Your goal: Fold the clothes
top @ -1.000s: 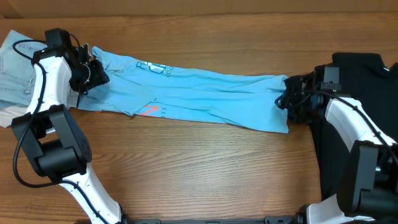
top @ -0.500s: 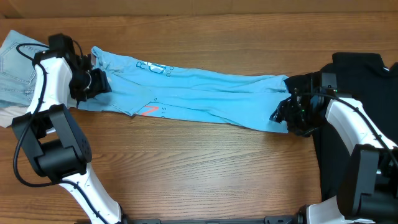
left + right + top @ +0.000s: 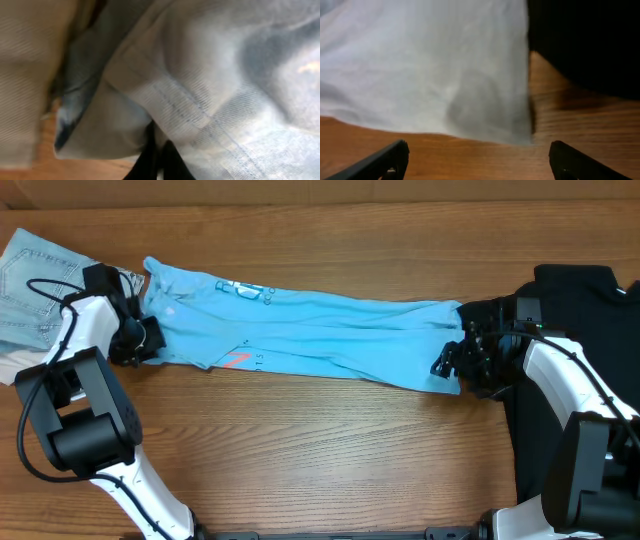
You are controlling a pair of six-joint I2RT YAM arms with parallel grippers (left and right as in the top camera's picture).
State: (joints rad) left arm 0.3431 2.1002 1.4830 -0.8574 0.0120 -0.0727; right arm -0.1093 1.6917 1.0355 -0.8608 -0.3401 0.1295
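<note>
The sky-blue T-shirt (image 3: 320,330) lies as a long folded strip across the table. My left gripper (image 3: 135,338) sits at the strip's lower left corner. In the left wrist view, the left gripper (image 3: 156,137) is shut, its tips pinching a pale hem of the shirt (image 3: 210,90). My right gripper (image 3: 447,363) stands wide open at the strip's right end. In the right wrist view, the right gripper (image 3: 479,146) has bare wood between its fingers, and the shirt's corner (image 3: 470,100) lies just ahead, untouched.
A black T-shirt (image 3: 575,295) lies at the right, beside the right arm, and shows as the dark black T-shirt (image 3: 590,40) by the shirt's corner. A pale denim piece (image 3: 30,280) and an off-white piece (image 3: 15,367) lie at the far left.
The left gripper slid toward the table's front along the shirt's left edge and shut there. The right gripper let go of the shirt's right end, opened wide and slid to its lower corner.
</note>
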